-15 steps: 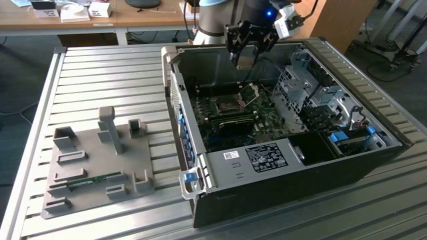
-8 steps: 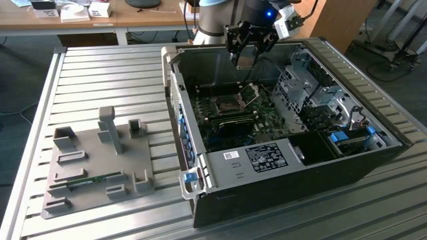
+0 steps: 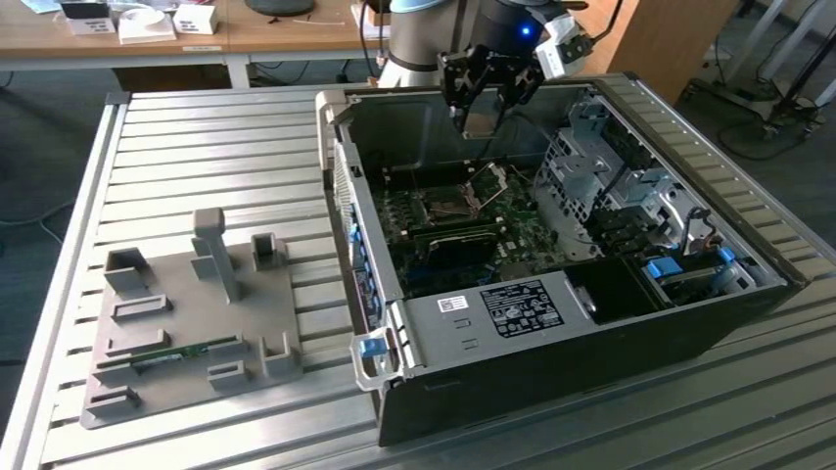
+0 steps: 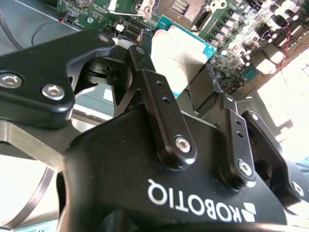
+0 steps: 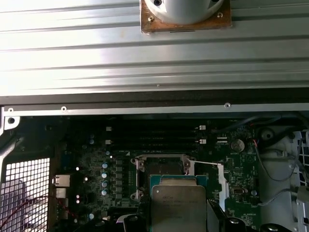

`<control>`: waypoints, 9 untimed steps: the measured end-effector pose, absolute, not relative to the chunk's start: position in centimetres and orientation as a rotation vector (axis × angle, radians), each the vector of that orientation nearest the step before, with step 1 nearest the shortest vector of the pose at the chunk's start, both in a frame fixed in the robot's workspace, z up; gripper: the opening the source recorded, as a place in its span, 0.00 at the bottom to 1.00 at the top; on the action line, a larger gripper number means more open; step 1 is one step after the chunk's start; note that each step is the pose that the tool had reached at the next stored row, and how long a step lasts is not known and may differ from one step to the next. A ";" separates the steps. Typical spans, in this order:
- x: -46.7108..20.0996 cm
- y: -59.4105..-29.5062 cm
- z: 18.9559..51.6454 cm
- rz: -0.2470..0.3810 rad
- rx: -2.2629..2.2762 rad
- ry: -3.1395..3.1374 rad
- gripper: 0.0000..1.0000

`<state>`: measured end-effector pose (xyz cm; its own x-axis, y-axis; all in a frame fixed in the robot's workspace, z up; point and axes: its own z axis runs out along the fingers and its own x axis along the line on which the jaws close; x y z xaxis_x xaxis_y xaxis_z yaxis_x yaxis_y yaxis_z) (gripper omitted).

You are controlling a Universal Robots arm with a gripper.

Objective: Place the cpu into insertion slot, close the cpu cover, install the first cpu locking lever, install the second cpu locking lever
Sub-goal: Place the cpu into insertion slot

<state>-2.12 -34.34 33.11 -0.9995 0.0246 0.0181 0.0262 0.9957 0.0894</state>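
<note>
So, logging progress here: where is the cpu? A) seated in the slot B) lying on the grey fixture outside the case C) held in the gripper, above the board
C: the gripper clamps the cpu in the air over the board.

Even daylight, soft shadows, computer case (image 3: pixel 523 377) interior dim — washed-out glare across the metal table slats
</note>
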 end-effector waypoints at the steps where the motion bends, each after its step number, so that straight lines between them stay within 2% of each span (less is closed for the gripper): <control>1: -2.1 -34.3 33.1 -0.140 -0.040 -3.121 0.54; 9: -2.1 -34.3 33.0 -0.140 -0.040 -3.121 0.54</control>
<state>-2.12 -34.34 32.97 -0.9995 0.0247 0.0181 0.0262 0.9956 0.0895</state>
